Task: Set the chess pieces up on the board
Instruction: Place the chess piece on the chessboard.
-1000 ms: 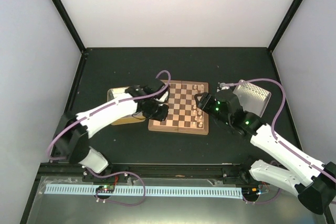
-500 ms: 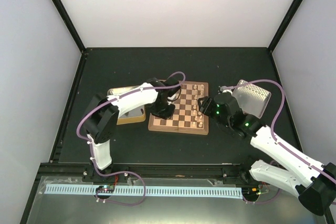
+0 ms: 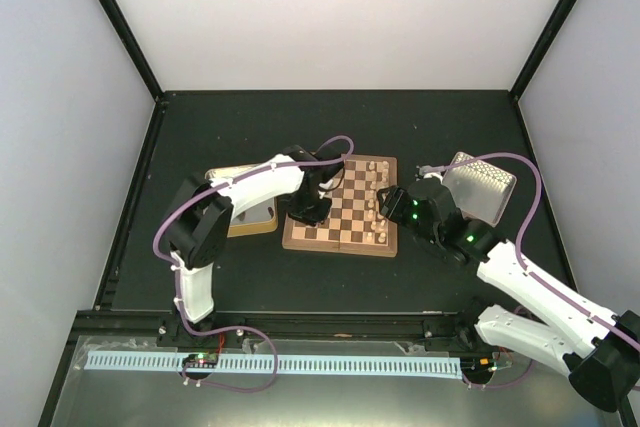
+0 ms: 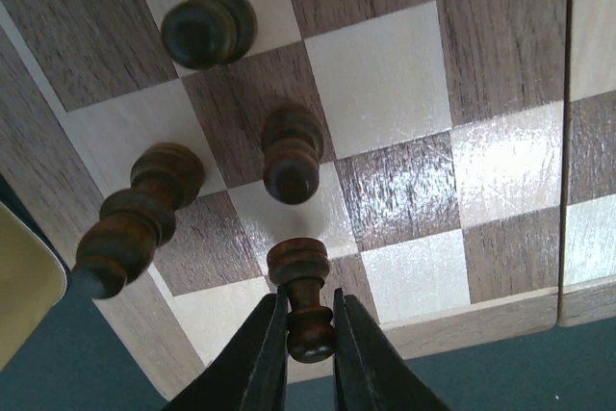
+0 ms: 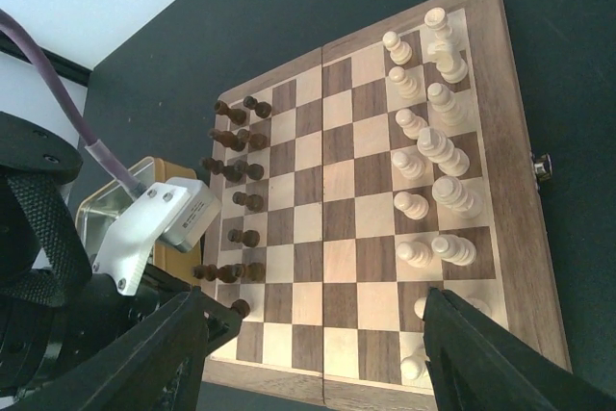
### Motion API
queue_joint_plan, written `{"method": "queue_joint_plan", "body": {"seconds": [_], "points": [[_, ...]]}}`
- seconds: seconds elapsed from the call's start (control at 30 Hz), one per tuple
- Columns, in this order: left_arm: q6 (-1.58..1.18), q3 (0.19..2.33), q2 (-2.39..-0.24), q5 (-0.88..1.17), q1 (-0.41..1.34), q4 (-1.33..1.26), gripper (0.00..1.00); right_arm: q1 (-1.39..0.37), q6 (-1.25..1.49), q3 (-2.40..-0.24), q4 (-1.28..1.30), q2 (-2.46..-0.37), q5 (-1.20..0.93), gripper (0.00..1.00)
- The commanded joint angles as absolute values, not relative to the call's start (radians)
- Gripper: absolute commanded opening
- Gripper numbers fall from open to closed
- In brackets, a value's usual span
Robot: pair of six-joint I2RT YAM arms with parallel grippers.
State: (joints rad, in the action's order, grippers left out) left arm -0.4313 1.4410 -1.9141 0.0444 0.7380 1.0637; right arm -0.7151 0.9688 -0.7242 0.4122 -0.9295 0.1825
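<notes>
The board [image 3: 340, 239] lies mid-table, dark chess pieces [image 5: 236, 201] along its left side and cream chess pieces [image 5: 433, 153] along its right. My left gripper [image 4: 310, 336] hangs over the board's near left corner [image 3: 305, 210], shut on a dark pawn [image 4: 306, 303] by its head and neck. The pawn's base points at the corner squares; whether it touches them I cannot tell. Three other dark pieces [image 4: 292, 153] stand just beyond it. My right gripper [image 5: 318, 320] is open above the board's right side [image 3: 386, 197], with nothing between its fingers.
A yellowish tin [image 3: 250, 219] sits against the board's left edge, under the left arm. A silvery perforated tray [image 3: 482, 182] stands to the right of the board, behind the right arm. The dark table mat [image 3: 250, 127] runs to black frame posts.
The left arm has all but stopped, holding the dark pawn over the board's near left corner. The right gripper has barely shifted.
</notes>
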Motion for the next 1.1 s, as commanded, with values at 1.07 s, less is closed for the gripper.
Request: {"method": "queue_joint_plan", "body": {"seconds": [1.07], "points": [[-0.450, 1.401, -1.607, -0.005, 0.706, 1.018, 0.51, -0.708, 0.899, -0.657, 0.394, -0.861, 0.151, 0.67]]}}
